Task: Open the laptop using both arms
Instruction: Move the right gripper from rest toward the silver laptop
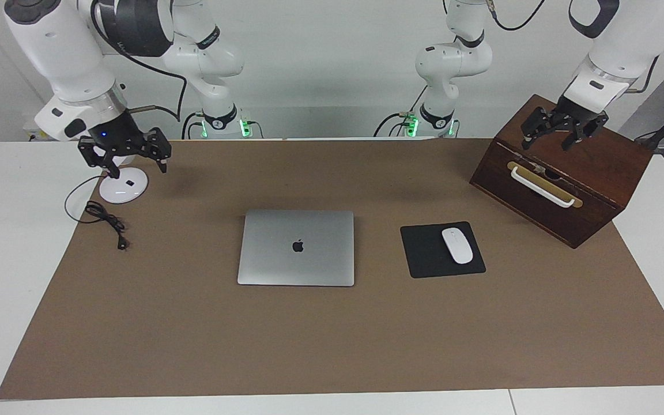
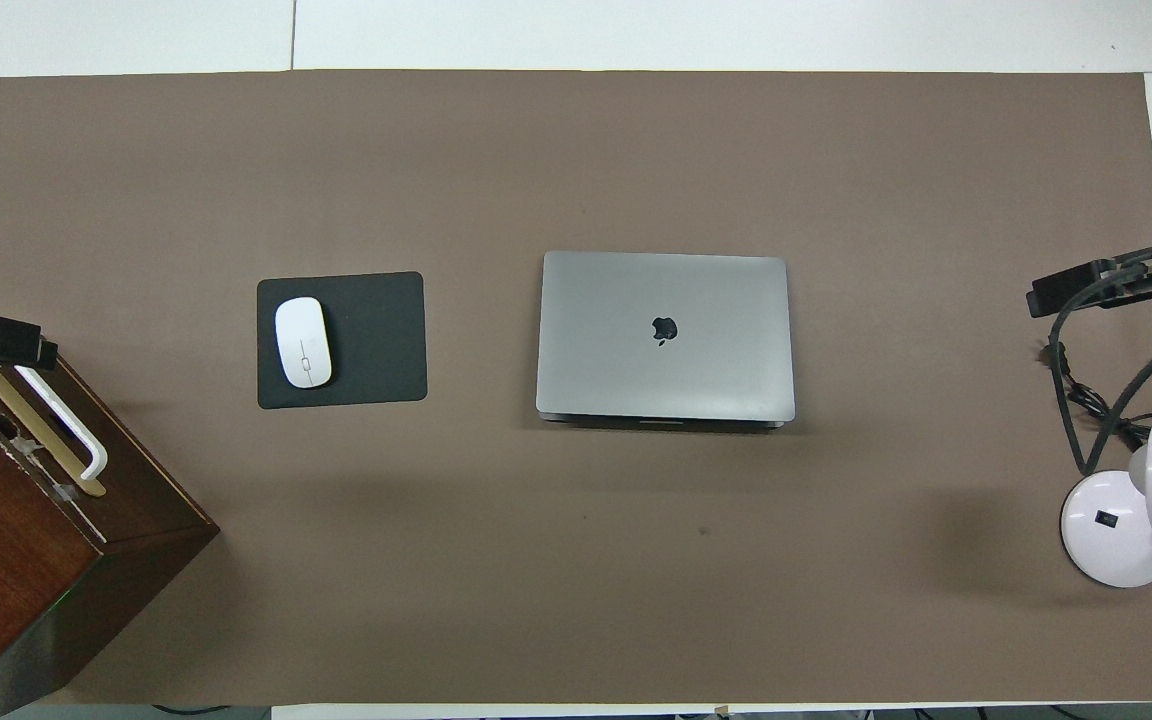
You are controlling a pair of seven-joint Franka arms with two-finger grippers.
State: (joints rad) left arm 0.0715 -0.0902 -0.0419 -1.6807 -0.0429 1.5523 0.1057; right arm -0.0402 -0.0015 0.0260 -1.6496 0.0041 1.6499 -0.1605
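**Laptop shut flat on the mat, both arms raised at the table's ends**

The laptop [image 1: 296, 247] lies closed in the middle of the brown mat [image 1: 332, 346], lid down and logo up. In the overhead view it sits close to the centre of the clock face, just toward 3 o'clock. Nothing touches it.

The black mouse pad [image 1: 433, 253] lies beside the laptop, toward the left arm's end of the table, at 9 o'clock from the laptop in the overhead view. A white mouse [image 1: 457, 245] rests on the pad, on the half away from the laptop.

The left gripper [image 1: 559, 129] hangs over the top of the wooden box [image 1: 597, 173], which stands at the left arm's end of the table, at about 8 o'clock from the laptop in the overhead view. Its fingers are spread and hold nothing. The box has a white handle [image 1: 541, 187] on its front face.

The right gripper [image 1: 130, 154] hangs farther from the robots than the round white base of the desk lamp [image 1: 123, 185], at the right arm's end of the table, at about 3 o'clock from the laptop in the overhead view. Its fingers are also spread apart, with nothing between them. A black cable [image 1: 104, 222] trails from the lamp base across the mat edge, farther from the robots than the base.

Both grippers are well apart from the laptop.
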